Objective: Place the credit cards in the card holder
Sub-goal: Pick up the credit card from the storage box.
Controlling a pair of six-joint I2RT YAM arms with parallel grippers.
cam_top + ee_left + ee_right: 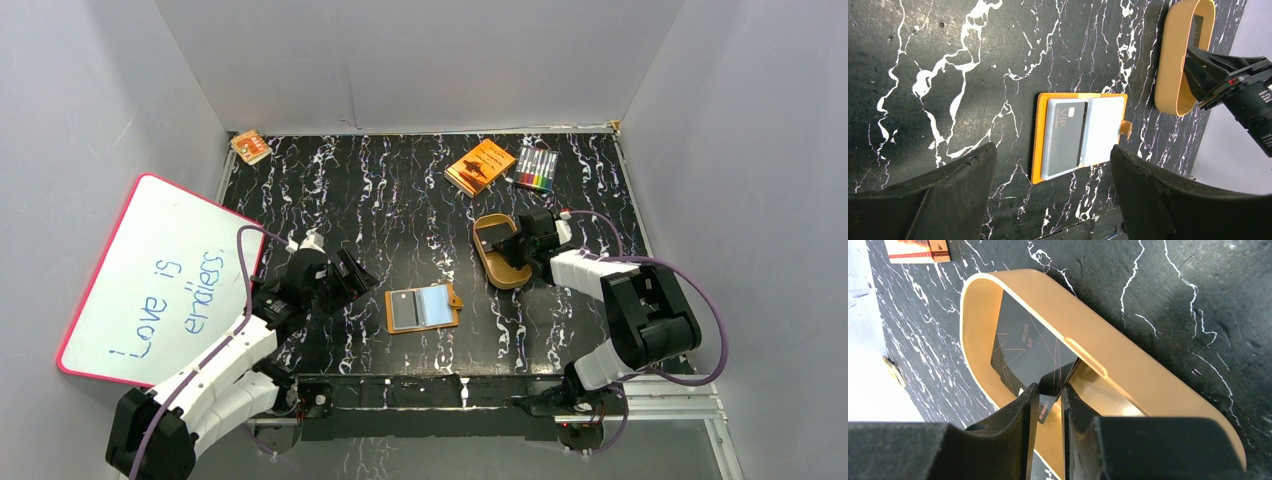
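Pinching card (1023, 347) edge in tray (1128, 365), R gripper (1049, 390), L gripper (1053, 150) wide near card holder (1104, 127)

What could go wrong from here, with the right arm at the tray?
1. The right gripper has only a corner of the dark card between its fingers. Lifted this way, the card may pivot or slip back into the gold tray.
2. The card lies close under the tray's wall, so it could snag there and drag the tray along.
3. The card holder lies open and unheld, with the left gripper open and apart from it. Pushing a card in may slide it.
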